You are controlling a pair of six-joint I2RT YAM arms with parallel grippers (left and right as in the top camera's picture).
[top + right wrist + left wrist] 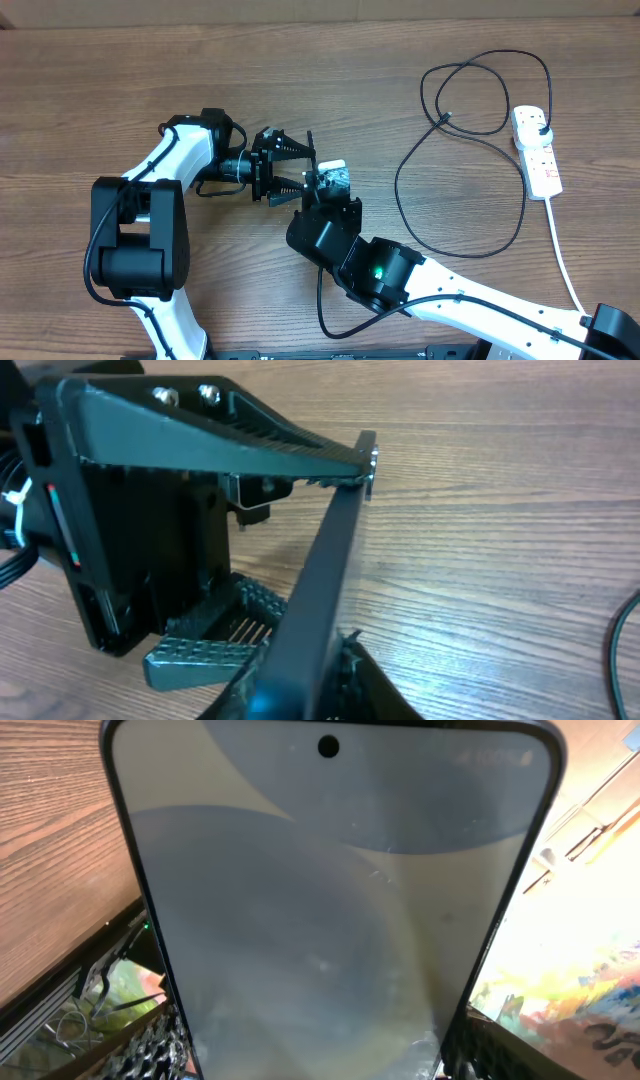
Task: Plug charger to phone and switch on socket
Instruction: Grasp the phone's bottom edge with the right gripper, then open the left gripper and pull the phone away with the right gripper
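Observation:
The phone (330,910) stands on edge above the table, its pale screen filling the left wrist view. My left gripper (307,168) is shut on the phone's two long sides near its lower end. In the right wrist view the phone (325,570) is a dark slab seen edge-on, with my right gripper (300,672) closing across its broad faces at the bottom. The charger (400,190) lies in loops at the right, its connector tip (445,118) free on the wood and its black plug (537,122) in the socket (537,155).
The socket's thick white cord (565,250) runs down towards the front right corner. The right arm (450,290) crosses the front of the table from the lower right. The left arm's base (135,235) stands at the front left.

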